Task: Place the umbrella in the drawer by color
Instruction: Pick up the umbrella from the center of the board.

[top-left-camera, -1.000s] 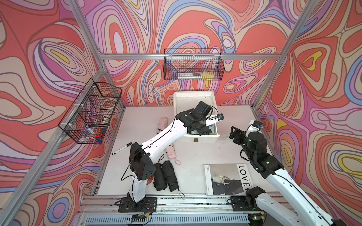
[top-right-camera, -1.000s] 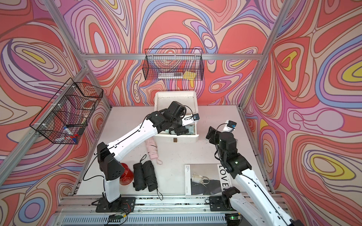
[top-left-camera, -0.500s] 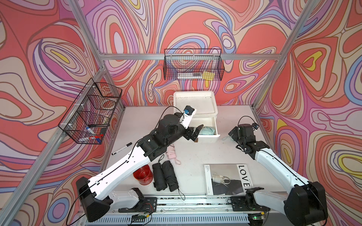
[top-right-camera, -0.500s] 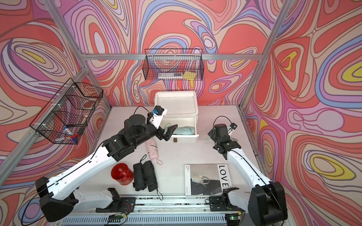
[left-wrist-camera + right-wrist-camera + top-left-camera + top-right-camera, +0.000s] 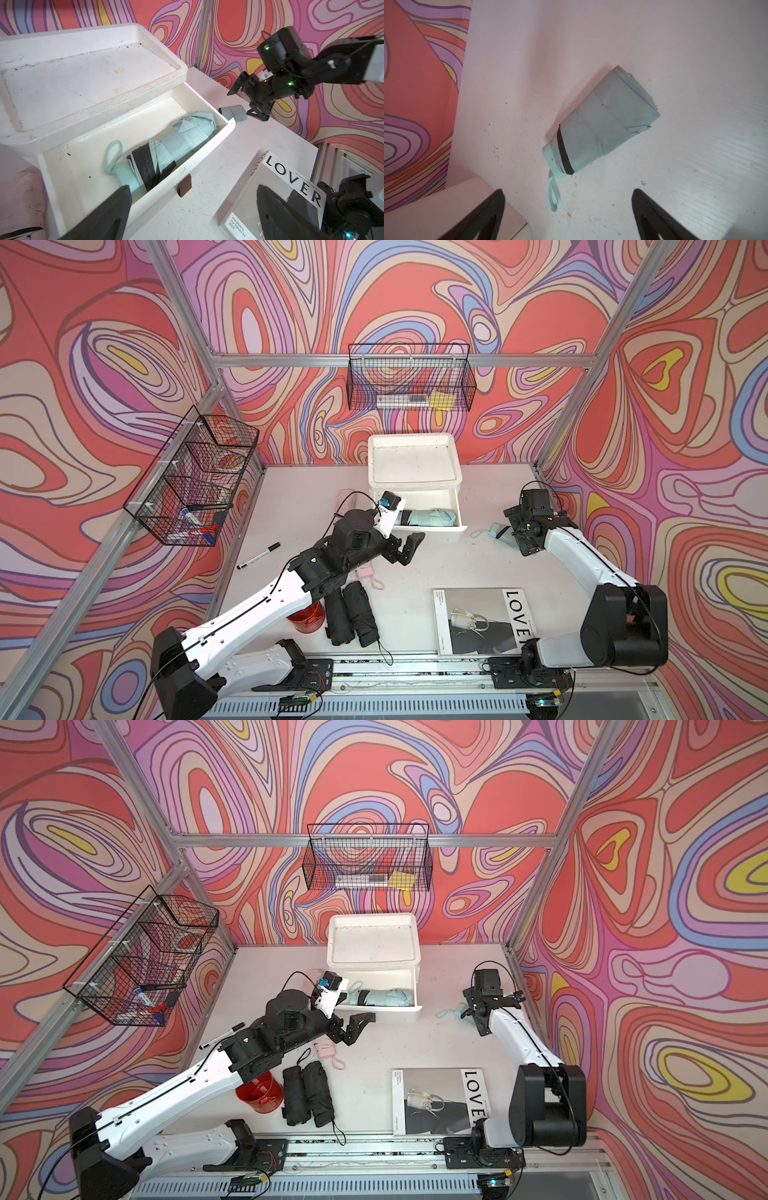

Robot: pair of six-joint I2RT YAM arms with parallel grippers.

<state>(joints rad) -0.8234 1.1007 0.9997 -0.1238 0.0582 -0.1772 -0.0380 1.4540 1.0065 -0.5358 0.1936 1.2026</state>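
Across the white tabletop (image 5: 478, 564), a white drawer box (image 5: 415, 483) stands at the back with its drawer (image 5: 432, 531) open, and a magazine (image 5: 482, 622) lies near the front edge. The left claw (image 5: 409, 548) hangs just before the drawer front, spread wide and empty. The right claw (image 5: 238, 103), equally wide, grips nothing and sits close beside a folded mint umbrella (image 5: 604, 128) lying on the tabletop right of the drawer. A second mint umbrella (image 5: 176, 143) lies inside the drawer. Two black umbrellas (image 5: 351, 614) lie side by side near the front, and a pink umbrella (image 5: 365, 572) is partly hidden under the left arm.
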